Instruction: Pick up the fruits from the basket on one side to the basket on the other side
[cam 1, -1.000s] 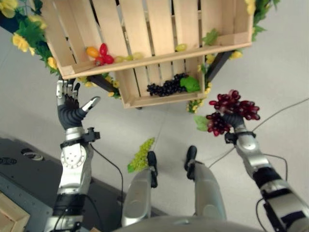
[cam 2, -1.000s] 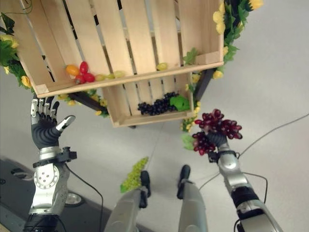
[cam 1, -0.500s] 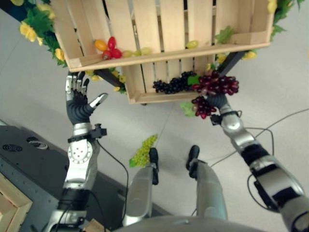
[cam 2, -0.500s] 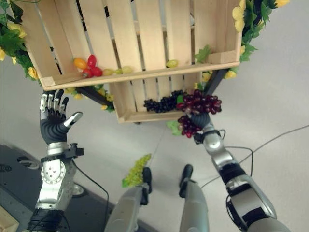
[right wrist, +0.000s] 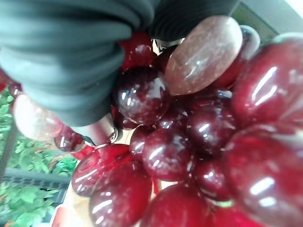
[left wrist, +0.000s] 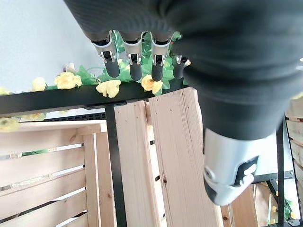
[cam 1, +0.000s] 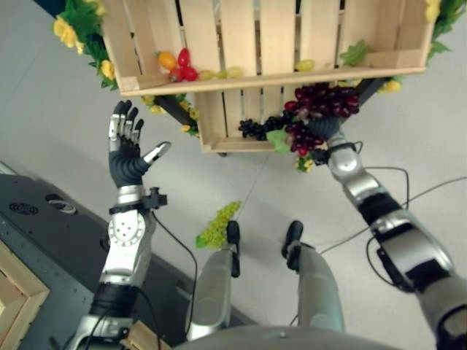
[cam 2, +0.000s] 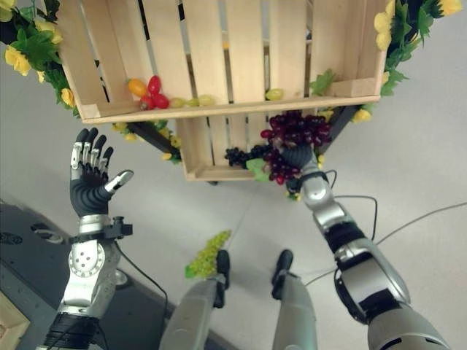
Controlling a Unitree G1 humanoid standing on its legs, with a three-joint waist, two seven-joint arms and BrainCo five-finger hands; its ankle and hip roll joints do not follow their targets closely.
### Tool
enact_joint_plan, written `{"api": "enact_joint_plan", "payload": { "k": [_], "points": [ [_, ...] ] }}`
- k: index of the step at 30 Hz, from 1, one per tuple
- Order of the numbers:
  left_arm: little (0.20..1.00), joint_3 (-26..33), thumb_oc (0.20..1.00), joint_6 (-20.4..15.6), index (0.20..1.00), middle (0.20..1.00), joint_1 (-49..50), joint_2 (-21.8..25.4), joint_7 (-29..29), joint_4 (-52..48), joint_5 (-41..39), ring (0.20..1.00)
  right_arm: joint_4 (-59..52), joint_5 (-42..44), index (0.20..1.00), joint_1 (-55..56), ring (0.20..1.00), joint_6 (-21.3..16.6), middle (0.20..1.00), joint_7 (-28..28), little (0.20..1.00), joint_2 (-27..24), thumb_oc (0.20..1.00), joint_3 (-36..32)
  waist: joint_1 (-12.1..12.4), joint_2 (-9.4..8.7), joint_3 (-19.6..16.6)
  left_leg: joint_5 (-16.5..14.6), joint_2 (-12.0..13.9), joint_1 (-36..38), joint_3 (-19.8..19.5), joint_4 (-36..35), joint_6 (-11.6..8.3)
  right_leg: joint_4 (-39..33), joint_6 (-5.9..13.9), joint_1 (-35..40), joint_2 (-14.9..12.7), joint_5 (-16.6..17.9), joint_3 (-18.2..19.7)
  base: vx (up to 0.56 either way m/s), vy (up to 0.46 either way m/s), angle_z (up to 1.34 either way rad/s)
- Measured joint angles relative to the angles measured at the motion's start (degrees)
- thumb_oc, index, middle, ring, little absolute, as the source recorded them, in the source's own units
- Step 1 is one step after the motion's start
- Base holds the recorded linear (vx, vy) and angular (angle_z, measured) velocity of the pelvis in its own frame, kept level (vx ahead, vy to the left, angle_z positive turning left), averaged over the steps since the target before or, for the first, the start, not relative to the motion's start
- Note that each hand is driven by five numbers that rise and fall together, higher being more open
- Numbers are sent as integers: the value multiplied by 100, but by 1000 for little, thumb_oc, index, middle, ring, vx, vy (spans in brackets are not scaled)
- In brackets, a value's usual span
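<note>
Right hand [cam 2: 298, 155] w/ red grape bunch [cam 2: 292, 135] is now up at lower crate [cam 2: 191, 154], beside dark grapes [cam 2: 237, 155]; a sec ago it hung out to the right, well clear of the crates.

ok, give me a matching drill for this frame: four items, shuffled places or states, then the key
Items:
1. red grapes
2. green grapes
3. dark grapes
4. left hand

Places or states:
A. lying on the floor
B. open, raised, holding nothing
C. lying in the lower crate
D. held in the right hand at the lower crate's edge

Pairs: 1-D, 2-A, 3-C, 4-B
</note>
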Motion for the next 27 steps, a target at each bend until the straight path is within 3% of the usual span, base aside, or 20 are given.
{"api": "enact_joint_plan", "payload": {
  "k": [18,19,20,21,27],
  "points": [
    [1000,-197,1000,2,1000,1000,-166,147,-41,75,-20,1000,943,125,219,-828,219,276,219,-129,219,-128,219,427,105,2,-1,172,-46,-22,-170,-237,-32,-55,-5,-13,-31,3,-141,31,-16,4],
    [1000,-200,1000,3,1000,1000,-184,146,-27,89,-20,1000,982,143,467,-856,467,276,467,-142,467,-127,467,426,106,2,-1,184,-46,-40,-193,-245,-33,-55,-6,-23,-31,1,-151,24,-26,8],
    [1000,-206,1000,3,1000,1000,-188,146,-26,89,-19,1000,1004,151,576,-875,576,276,576,-145,576,-126,576,426,113,2,-1,188,-46,-53,-200,-247,-33,-54,-7,-31,-30,0,-157,26,-20,6],
    [1000,-231,1000,3,1000,1000,-201,147,-20,89,-19,1000,1061,170,1000,-937,1000,277,1000,-154,1000,-127,1000,426,137,3,-2,197,-47,-88,-218,-249,-36,-50,-8,-63,-30,0,-168,17,-13,4],
    [1000,-426,1000,7,1000,1000,-261,148,15,89,-18,1000,1209,230,1000,-1159,1000,277,1000,-171,1000,-102,1000,426,186,3,-2,271,-62,-198,-372,-301,-60,-47,-26,-126,-29,-12,-212,10,-11,11]
  ]
}}
